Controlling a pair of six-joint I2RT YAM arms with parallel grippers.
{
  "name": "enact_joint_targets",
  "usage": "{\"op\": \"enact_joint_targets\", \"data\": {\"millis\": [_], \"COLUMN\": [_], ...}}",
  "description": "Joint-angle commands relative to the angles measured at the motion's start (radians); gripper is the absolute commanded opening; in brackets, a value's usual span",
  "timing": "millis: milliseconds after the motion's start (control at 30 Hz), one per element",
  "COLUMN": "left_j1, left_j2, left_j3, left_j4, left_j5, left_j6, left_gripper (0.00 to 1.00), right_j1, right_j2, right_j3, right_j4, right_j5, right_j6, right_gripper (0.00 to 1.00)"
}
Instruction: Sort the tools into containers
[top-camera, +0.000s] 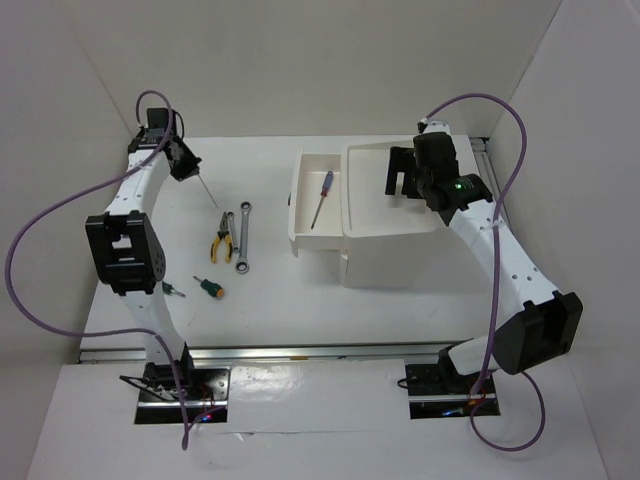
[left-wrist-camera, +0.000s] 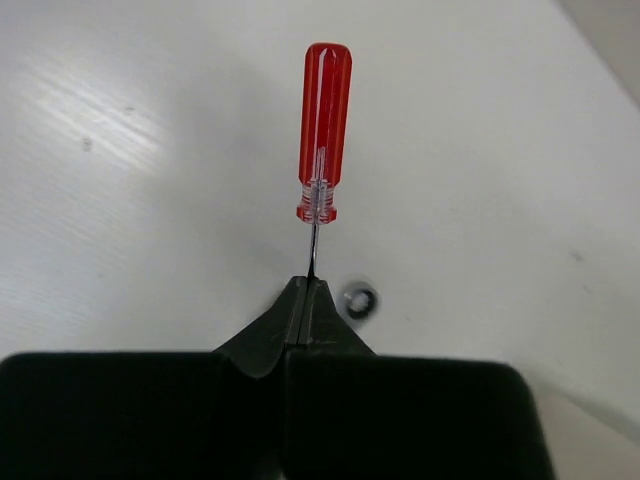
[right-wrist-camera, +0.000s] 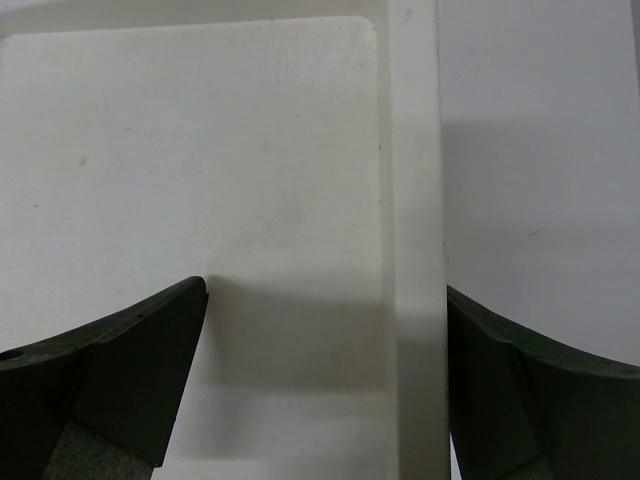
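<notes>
My left gripper (left-wrist-camera: 308, 282) is shut on the thin metal shaft of a red-handled screwdriver (left-wrist-camera: 324, 110), whose handle points away from the fingers above the table. From above, the left gripper (top-camera: 187, 163) hangs over the table's far left with the thin shaft (top-camera: 208, 190) sticking out. My right gripper (top-camera: 400, 178) is open over the top tray (top-camera: 380, 215) of the white box unit; in its wrist view the gripper (right-wrist-camera: 325, 370) straddles the tray rim (right-wrist-camera: 410, 200) with nothing held. A blue-handled screwdriver (top-camera: 323, 192) lies in the pulled-out drawer (top-camera: 300, 205).
Yellow-and-black pliers (top-camera: 222, 242) and a silver wrench (top-camera: 244, 238) lie side by side on the table left of the box. An orange-handled stubby screwdriver (top-camera: 210, 290) and a green one (top-camera: 172, 289) lie nearer the left arm. The wrench's ring end (left-wrist-camera: 360, 301) shows blurred beside my left fingertips.
</notes>
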Motion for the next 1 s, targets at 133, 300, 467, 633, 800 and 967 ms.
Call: {"op": "enact_joint_targets", "data": {"millis": [133, 300, 467, 633, 800, 967], "left_j1": [-0.087, -0.222, -0.385, -0.488, -0.578, -0.641], "left_j2": [-0.289, -0.379, -0.401, -0.366, -0.318, -0.284], "left_j3": [-0.014, -0.026, -0.046, -0.057, -0.075, -0.096], "left_j4": [0.228, 0.313, 0.345, 0.354, 0.365, 0.365], "left_j5": [0.374, 0.469, 0.396, 0.362, 0.293, 0.24], "left_j6": [0.057, 0.019, 0.023, 0.02, 0.04, 0.031], "left_gripper": [0.0, 0.0, 0.0, 0.0, 0.0, 0.14], "right_j1": [0.028, 0.028, 0.028, 0.028, 0.028, 0.028], "right_j2": [0.026, 0.006, 0.006, -0.005, -0.014, -0.036], "right_j3": [-0.001, -0.01, -0.019, -0.028, -0.028, -0.038], "right_j4": [-0.127, -0.127, -0.127, -0.127, -0.118, -0.118], "right_j5": [-0.024, -0.014, -0.014, -0.014, -0.014, -0.005], "right_j6": [-0.025, -0.025, -0.025, -0.025, -0.025, -0.025], "right_gripper": [0.95, 0.95, 0.95, 0.95, 0.95, 0.95]}}
